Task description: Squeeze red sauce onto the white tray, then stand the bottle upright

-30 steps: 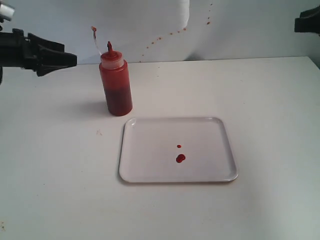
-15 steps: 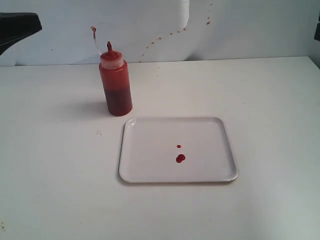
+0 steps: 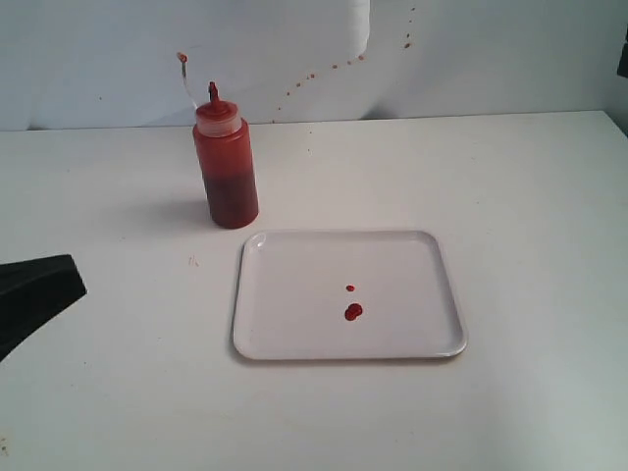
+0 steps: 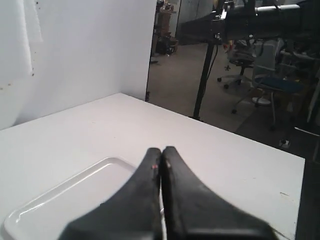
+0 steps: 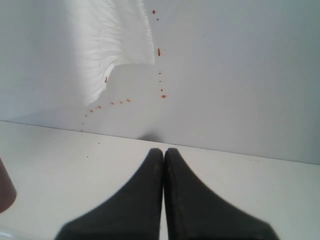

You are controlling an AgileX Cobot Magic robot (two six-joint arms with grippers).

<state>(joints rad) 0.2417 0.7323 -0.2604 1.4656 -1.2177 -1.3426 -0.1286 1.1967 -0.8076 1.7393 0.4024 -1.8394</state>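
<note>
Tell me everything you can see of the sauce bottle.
The bottle is a translucent plastic cylinder tinted red, standing upright on the table. A clear screw cap tops it, ending in a narrow red nozzle that points up. The red sauce looks darker in the lower half; above it the wall is a lighter red. In the exterior view it stands just behind the far left corner of the white tray, apart from it. Only the table touches it.

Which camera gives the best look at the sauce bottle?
The exterior view: the bottle stands whole and upright beside the white tray. The right wrist view catches only a red sliver at its edge; the left wrist view shows none.
</note>
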